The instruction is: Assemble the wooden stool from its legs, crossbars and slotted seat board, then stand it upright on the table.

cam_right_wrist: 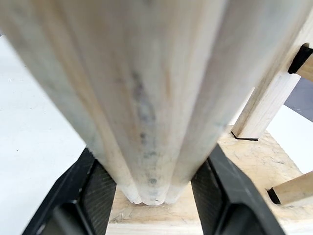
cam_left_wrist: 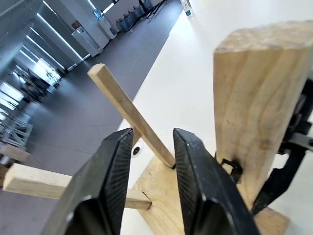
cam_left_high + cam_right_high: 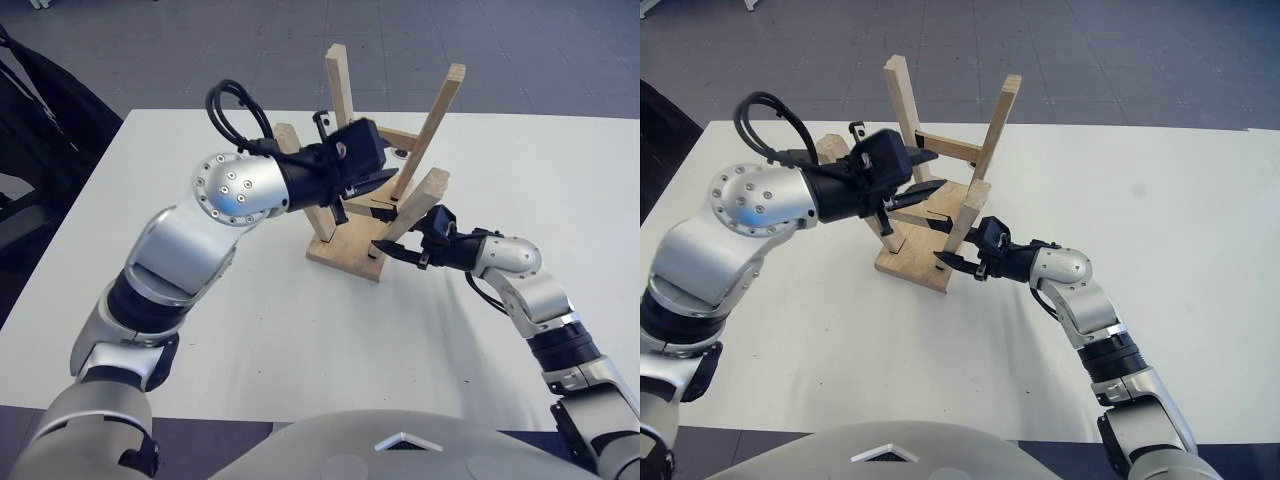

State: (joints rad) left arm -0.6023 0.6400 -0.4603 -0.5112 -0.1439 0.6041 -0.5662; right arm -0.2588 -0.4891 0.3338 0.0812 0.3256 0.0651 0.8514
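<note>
White table (image 3: pixel 200 330) bears pale wooden stool (image 3: pixel 345 255), upturned. L gripper (image 2: pixel 152 142): fingers (image 2: pixel 110 171) narrowly apart, empty, thin far leg (image 2: pixel 128 110) just beyond tips. R gripper (image 1: pixel 151 161) clamps nearest square leg (image 1: pixel 146 98), low by seat board (image 1: pixel 244 161).

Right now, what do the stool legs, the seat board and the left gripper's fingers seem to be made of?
The legs: pale unfinished wood, perhaps pine; grain and bare cut ends show. The seat board: the same bare light wood. The left gripper fingers: matte black with fine ribs, likely rubber or plastic.
</note>
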